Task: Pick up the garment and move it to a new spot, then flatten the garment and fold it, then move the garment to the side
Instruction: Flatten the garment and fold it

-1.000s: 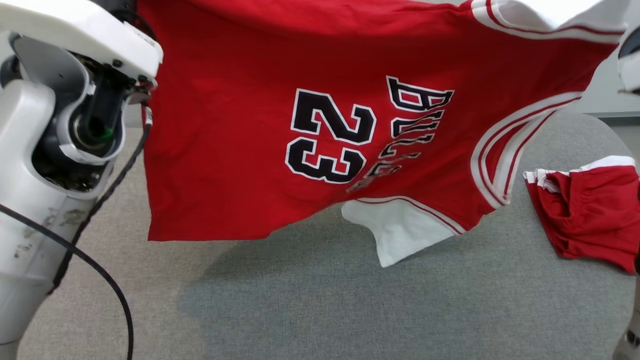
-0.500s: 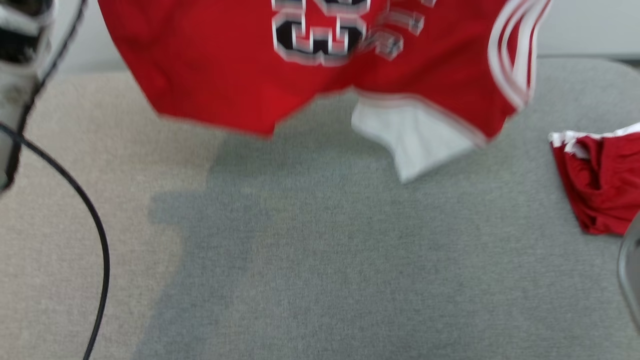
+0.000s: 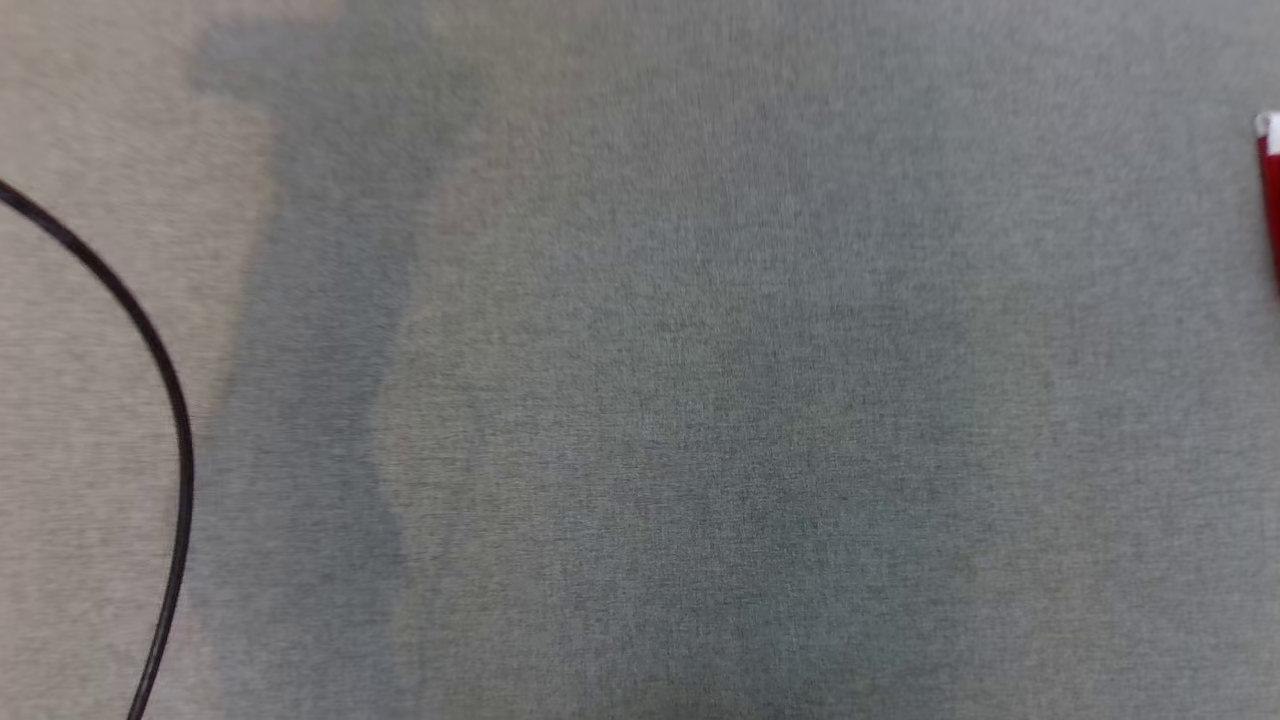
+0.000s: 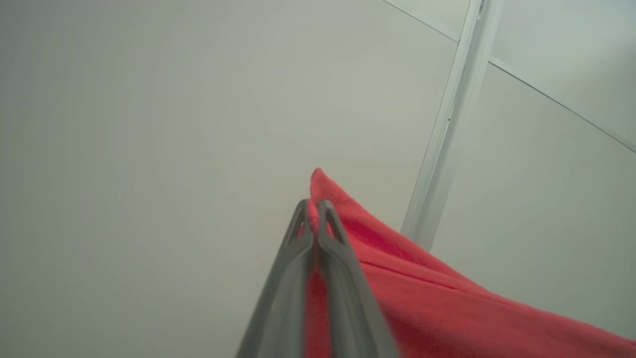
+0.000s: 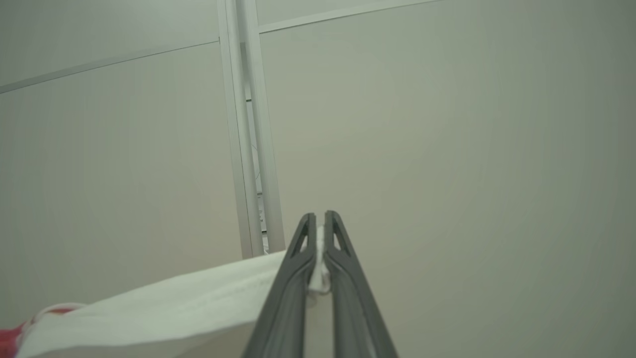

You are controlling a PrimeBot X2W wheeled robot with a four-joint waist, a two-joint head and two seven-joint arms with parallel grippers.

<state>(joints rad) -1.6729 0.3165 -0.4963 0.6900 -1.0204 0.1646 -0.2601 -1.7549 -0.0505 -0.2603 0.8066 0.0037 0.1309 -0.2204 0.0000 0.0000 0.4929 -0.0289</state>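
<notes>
A second ago the head view took in the red jersey hanging spread over the grey cover (image 3: 700, 350), with the pale left forearm at the cover's left. Half a second ago only the jersey's lower part hung at the top. The camera has since tipped down onto the cover itself.

At the cover's left edge a black cable (image 3: 184, 450) curves across it. Right of the cable a broad, darker shadow lies over the cover's middle. At the cover's right edge is a sliver of a second red-and-white cloth (image 3: 1270, 200), which lay there a second ago too.

The left gripper (image 4: 312, 203) is clamped on the garment (image 4: 422, 298). A red corner pokes out just past the fingertips, and the rest falls away to the fingers' right, before a pale wall (image 4: 149, 149). The right gripper (image 5: 318, 215) is pinched tight on the garment's white panel (image 5: 174, 303). A little white shows between the fingers, and the panel stretches off to their left.
</notes>
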